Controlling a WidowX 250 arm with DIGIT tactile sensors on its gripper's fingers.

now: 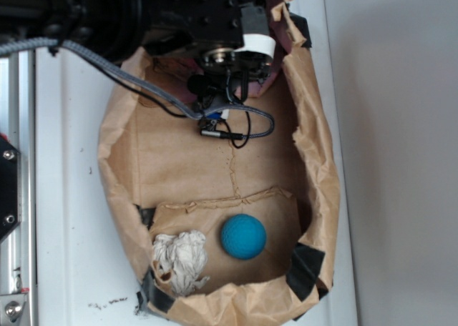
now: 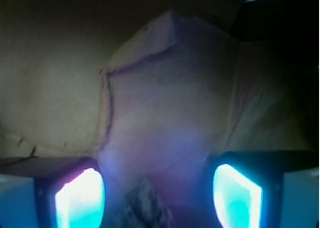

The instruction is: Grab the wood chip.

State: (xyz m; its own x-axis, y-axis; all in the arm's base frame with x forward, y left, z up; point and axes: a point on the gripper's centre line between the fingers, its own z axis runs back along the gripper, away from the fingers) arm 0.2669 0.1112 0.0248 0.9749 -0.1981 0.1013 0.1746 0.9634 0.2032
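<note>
Setting: a shallow tray [image 1: 114, 170] of torn kraft paper lies on a white table [image 1: 68, 219]; black tape holds its near corners.
Arm: the black arm [image 1: 193, 15] reaches in over the far end of the tray, a grey cable [image 1: 129, 79] looping down beside it.
Gripper: the gripper [image 2: 159, 193] hangs low over the far end of the tray. In the wrist view its two fingers [image 2: 80, 198] glow blue-white at the bottom corners, well apart, with a wide gap between them. Nothing is pinched between the pads.
Chip: a dark, rough-edged sliver, the chip [image 2: 145, 203], shows at the bottom edge of the wrist view, in the gap between the fingers, lying on the paper. Whether a finger touches it cannot be told. In the exterior view the arm hides it.
Paper ahead: a creased paper wall [image 2: 165, 88] rises just beyond the fingers, tinted purple by their light.
Ball: a blue ball [image 1: 243, 236] sits at the near end of the tray, right of centre.
Wad: a crumpled whitish wad [image 1: 180, 260] lies just left of the ball, in the near left corner.
</note>
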